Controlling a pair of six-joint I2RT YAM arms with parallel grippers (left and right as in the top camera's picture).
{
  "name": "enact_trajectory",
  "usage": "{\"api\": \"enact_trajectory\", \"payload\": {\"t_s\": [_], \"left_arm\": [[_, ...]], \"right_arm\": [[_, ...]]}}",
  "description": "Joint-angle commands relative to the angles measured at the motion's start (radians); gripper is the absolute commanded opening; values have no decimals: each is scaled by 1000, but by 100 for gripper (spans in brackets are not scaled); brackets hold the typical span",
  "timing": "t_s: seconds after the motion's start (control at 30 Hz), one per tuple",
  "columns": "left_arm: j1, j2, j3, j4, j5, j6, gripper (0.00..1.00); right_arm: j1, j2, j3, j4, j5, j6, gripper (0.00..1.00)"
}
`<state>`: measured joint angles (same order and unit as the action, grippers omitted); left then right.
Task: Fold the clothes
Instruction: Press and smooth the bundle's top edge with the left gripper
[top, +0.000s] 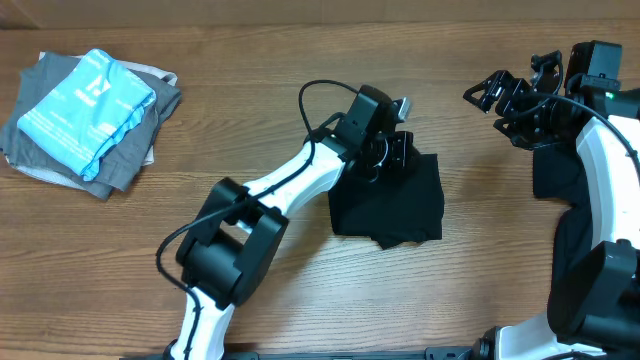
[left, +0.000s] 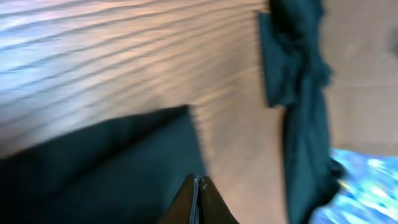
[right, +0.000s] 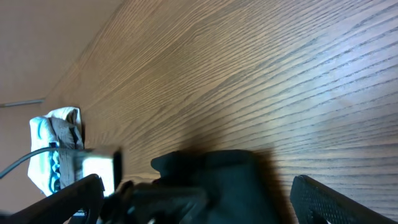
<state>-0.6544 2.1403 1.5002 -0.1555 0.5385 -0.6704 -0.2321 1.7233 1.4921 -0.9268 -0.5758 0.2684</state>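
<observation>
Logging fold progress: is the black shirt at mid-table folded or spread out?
Folded: the black shirt lies as a compact, roughly square bundle, with no sleeves spread out.

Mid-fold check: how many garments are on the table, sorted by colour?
Black: 2, the centre shirt and the right-edge shirt, partly hidden.
Grey: 1, the grey garment; layers beneath unclear.
Light blue: 1, the blue garment lying on it.
Total: 4.

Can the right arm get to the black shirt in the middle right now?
Probably yes: bare table lies between the open right gripper and the black shirt; the left gripper sits only at one far corner.
</observation>
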Motion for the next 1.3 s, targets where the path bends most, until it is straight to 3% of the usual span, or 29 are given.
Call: {"api": "enact_trajectory", "payload": {"t_s": [0.0, 0.13, 0.27, 0.43, 0.57, 0.73, 0.97, 1.07, 1.17, 1.27], "left_arm": [[-4, 77, 3, -5, -79, 47, 4], [6, 144, 3, 4, -76, 81, 4], [39, 118, 35, -8, 38, 80, 6], [72, 19, 173, -174, 51, 116, 9], [69, -90, 279, -403, -115, 204, 10], [48, -185, 301, -631, -422, 216, 4], [43, -143, 300, -876, -467, 225, 5], [36, -105, 300, -959, -415, 225, 24], [16, -71, 300, -1024, -393, 226, 31], [2, -44, 300, -1058, -399, 217, 54]], "right_arm": [[1, -6, 6, 5, -1, -7, 100], [1, -6, 6, 5, -1, -7, 100], [1, -6, 6, 5, -1, -7, 100], [1, -6, 6, 5, -1, -7, 100], [1, -6, 6, 5, -1, -7, 100], [1, -6, 6, 5, -1, -7, 100], [1, -6, 6, 5, -1, -7, 100], [1, -6, 6, 5, -1, -7, 100], [1, -6, 6, 5, -1, -7, 100], [1, -6, 6, 5, -1, -7, 100]]}}
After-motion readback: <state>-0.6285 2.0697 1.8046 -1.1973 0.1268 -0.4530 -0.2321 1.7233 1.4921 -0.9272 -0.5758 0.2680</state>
